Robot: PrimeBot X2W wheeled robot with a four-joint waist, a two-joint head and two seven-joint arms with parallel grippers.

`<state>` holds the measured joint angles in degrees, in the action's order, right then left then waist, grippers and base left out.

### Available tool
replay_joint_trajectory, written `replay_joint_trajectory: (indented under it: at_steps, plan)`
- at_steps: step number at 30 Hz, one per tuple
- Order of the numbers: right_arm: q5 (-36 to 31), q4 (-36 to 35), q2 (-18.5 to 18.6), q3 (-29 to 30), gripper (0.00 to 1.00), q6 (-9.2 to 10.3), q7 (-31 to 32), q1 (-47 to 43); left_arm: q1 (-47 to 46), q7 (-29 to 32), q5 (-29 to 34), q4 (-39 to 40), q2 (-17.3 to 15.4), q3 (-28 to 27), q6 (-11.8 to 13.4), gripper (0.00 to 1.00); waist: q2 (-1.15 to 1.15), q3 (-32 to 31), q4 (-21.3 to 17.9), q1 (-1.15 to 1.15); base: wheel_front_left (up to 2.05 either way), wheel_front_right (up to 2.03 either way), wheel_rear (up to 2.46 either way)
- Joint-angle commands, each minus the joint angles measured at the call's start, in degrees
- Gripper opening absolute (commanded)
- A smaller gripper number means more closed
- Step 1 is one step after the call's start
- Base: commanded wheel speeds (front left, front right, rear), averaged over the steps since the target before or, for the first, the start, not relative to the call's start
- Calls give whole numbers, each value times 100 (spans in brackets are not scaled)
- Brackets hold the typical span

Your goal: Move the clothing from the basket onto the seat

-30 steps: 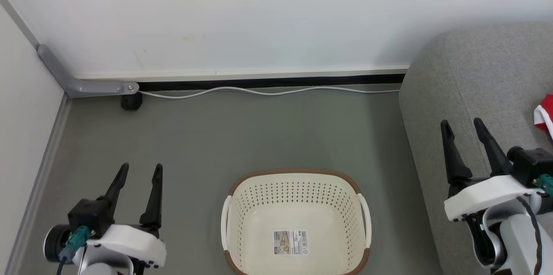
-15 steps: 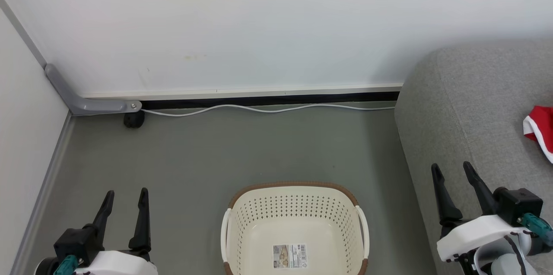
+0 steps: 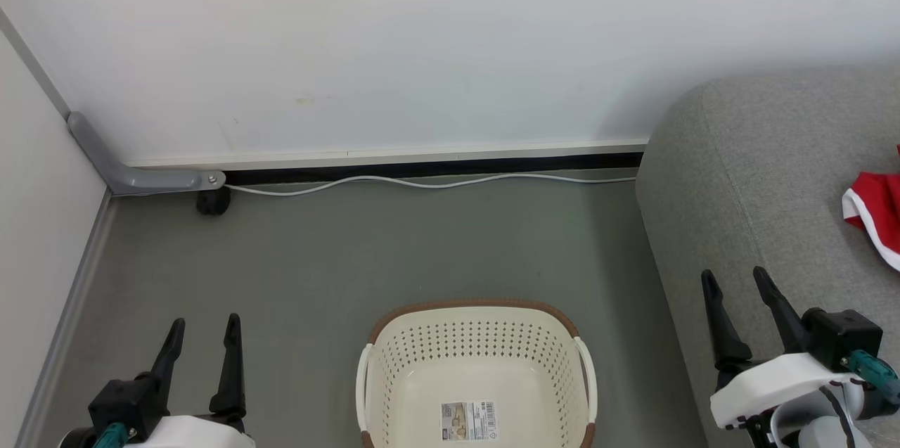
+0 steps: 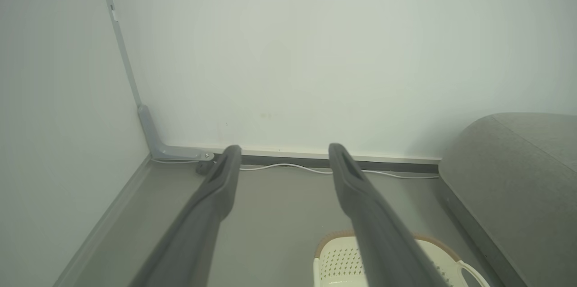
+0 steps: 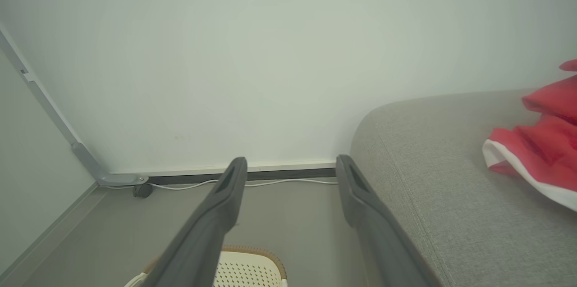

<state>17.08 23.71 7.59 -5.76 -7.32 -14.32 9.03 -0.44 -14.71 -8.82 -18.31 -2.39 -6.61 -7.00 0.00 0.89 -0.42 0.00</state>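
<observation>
While you look down through the head view, the basket (image 3: 474,304) sits at the bottom centre of the frame on the grey floor (image 3: 351,251), with its brown rim curving toward the top and its lower part cut off by the frame edge. Its bare cream bottom faces you with the label sticker (image 3: 468,420) lying flat on it. At the right side of the frame you see the seat (image 3: 759,174), its rounded grey edge well to the right of the basket. The clothing (image 3: 872,212) lies on it at the far right edge of the frame, a red fold with white edging, partly cut off. Your left gripper (image 3: 205,321) is at the lower left, fingers pointing up the frame, spread apart and grasping nothing, with only floor behind them. Your right gripper (image 3: 733,273) is at the lower right in front of the seat's fabric, also spread wide and empty, well apart from the clothing. Whether it touches the upholstery you cannot tell. Both wrist views confirm the fingers standing parted. Across the upper half of the frame runs the white wall (image 3: 422,47), and along its base a white cable (image 3: 436,183) trails on the floor. A grey bracket (image 3: 133,177) ends at a small black wheel (image 3: 212,202) at middle left.
</observation>
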Motion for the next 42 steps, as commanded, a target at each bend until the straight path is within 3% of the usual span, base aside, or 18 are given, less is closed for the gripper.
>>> replay_joint_trajectory:
  at_steps: [1, 8, 9, 19, 24, 42]
  plan:
    - [-35, -122, 45, -86, 100, -17, -68, 85, -106, -29, 32, 139, -51, -163, -3, 100, 0, 4, -10, 0, 0, 0, 0]
    - [-26, -146, 55, 3, 100, -17, -68, 78, -120, -29, -111, 16, -50, -88, -13, 100, 0, -1, -29, 0, 0, 0, 0]
    - [5, 13, -8, 106, 0, 0, 3, -5, 11, 2, -96, -131, 5, 54, -3, 0, 0, -2, -30, 0, 0, 0, 0]
    - [419, 105, -81, 170, 0, -1, 144, -110, -19, 165, -532, -302, 45, 9, -6, 0, 0, -20, -26, 13, 0, 0, 0]
    - [719, 58, -97, 211, 0, -2, 223, -121, -28, 231, -869, -257, 41, 29, -7, 0, 0, -11, -23, 1, 0, 0, 0]
    - [1797, -107, -157, 368, 0, -4, 513, -147, -102, 514, -2057, -133, 27, 42, -14, 0, 0, -19, -13, 0, 0, 0, 0]
